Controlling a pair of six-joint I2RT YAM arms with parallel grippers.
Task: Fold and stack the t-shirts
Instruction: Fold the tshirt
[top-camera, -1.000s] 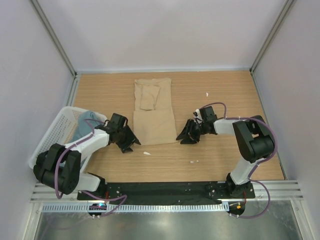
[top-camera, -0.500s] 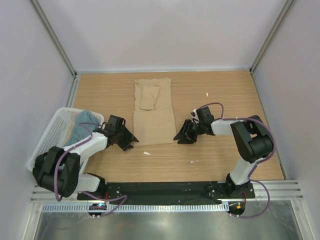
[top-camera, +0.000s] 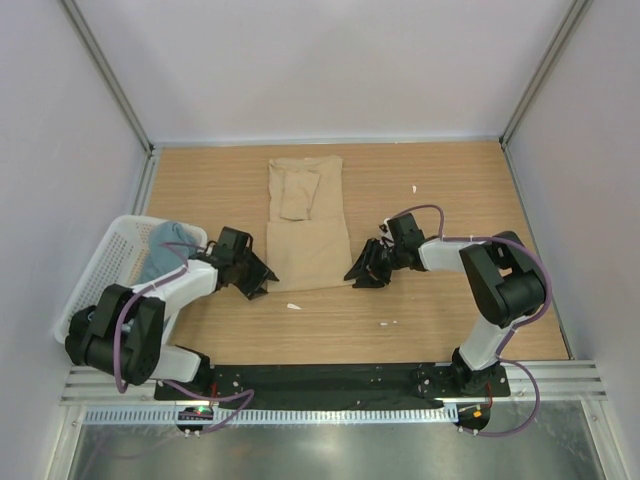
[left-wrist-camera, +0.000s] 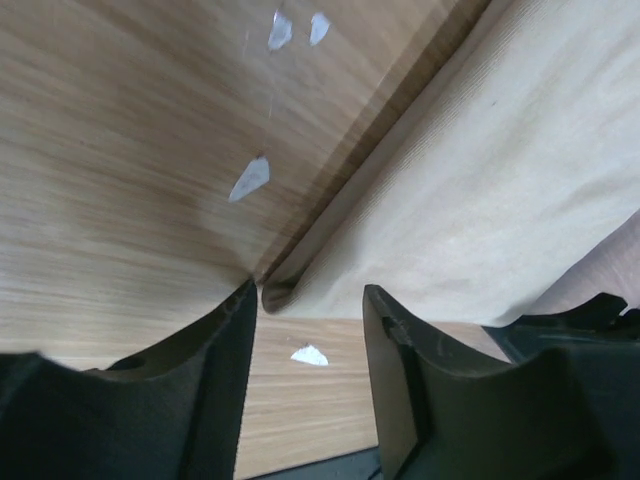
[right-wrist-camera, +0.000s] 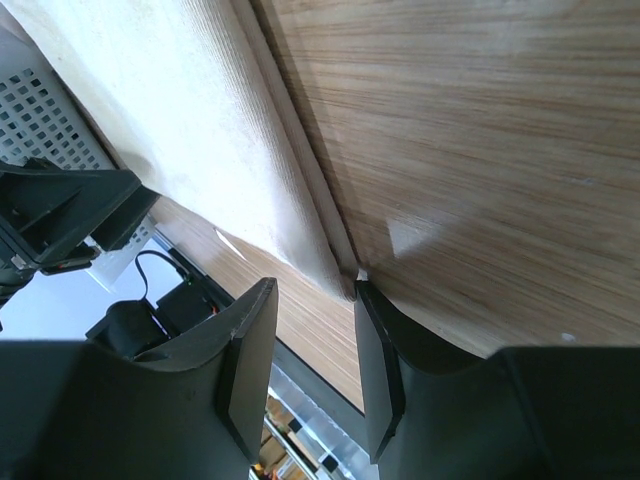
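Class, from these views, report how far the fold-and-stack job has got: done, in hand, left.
Done: the tan t-shirt lies folded into a narrow strip. In hand: the left end effector and right end effector sit open at its near corners, gripping nothing yet. Left: likely another fold, then folding the grey-blue t-shirt, bunched in the white basket, and stacking both.
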